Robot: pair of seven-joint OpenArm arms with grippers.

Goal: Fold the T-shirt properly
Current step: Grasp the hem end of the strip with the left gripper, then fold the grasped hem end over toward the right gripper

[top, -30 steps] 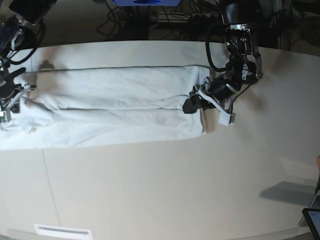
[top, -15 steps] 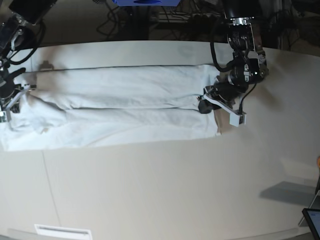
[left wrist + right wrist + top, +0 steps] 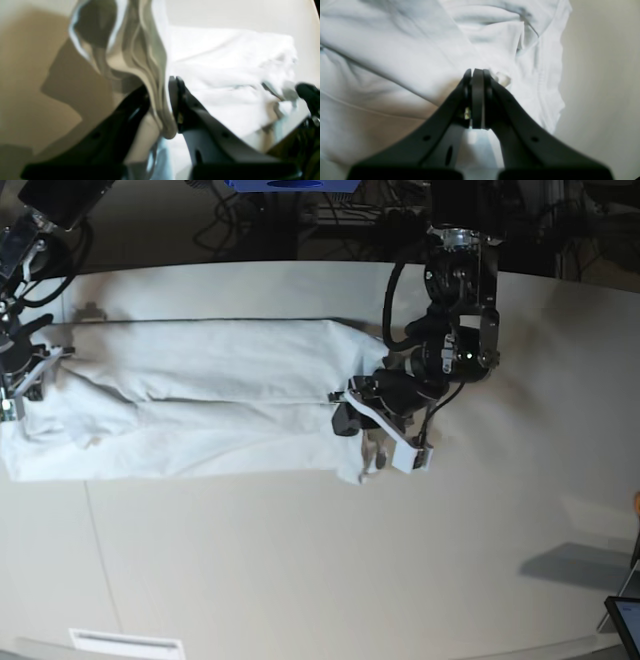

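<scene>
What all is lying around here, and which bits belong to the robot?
T-shirt: one, white, folded into a long strip across the far half of the table; one end is pinched and lifted off the table, the other end is held too.
Table: one, off-white, under everything.
Label strip: one, white, near edge of the table.
Cables: several, dark, behind the table.
Tablet-like device: one, dark, only a corner shows at the edge of the base view.
Left gripper: one, black, shut on the T-shirt's raised end.
Right gripper: one, black, shut on the T-shirt's other end.
</scene>
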